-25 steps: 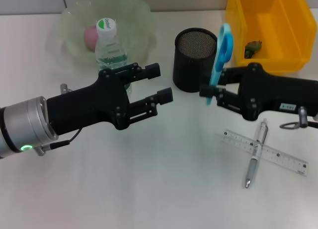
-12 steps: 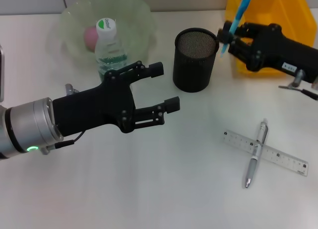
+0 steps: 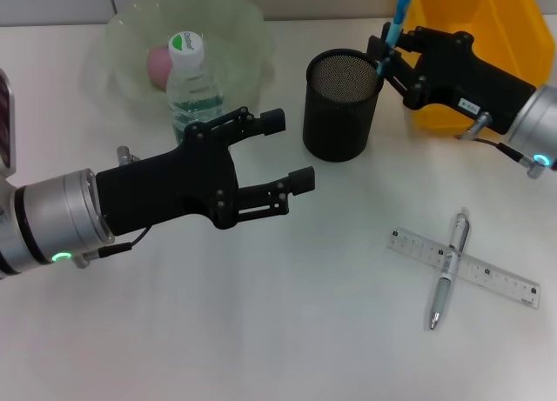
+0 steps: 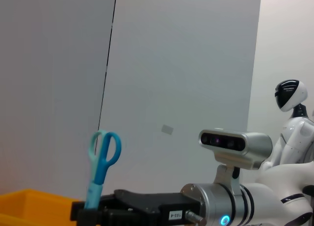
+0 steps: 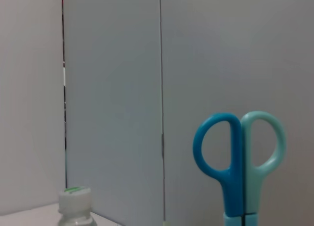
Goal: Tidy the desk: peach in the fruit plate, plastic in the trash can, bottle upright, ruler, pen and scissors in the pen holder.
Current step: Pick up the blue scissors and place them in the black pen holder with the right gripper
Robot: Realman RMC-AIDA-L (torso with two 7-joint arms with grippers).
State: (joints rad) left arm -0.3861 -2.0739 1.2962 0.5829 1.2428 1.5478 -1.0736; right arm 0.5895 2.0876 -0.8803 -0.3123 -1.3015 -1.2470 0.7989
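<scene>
Right gripper [image 3: 384,57]: we have it clamped on the blue scissors [image 3: 402,10], handles up, at the right-side rim of the black mesh pen holder [image 3: 341,105].
Left gripper [image 3: 283,153]: we hold it wide apart, empty, above the desk [image 3: 287,331] beside the upright bottle [image 3: 191,83].
Ruler [image 3: 464,267], pen [image 3: 448,266]: crossed near the desk's right edge.
Peach [image 3: 158,64]: in the fruit plate [image 3: 235,27].

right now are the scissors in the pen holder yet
Not yet. The right gripper holds the scissors upright just above the pen holder rim.
</scene>
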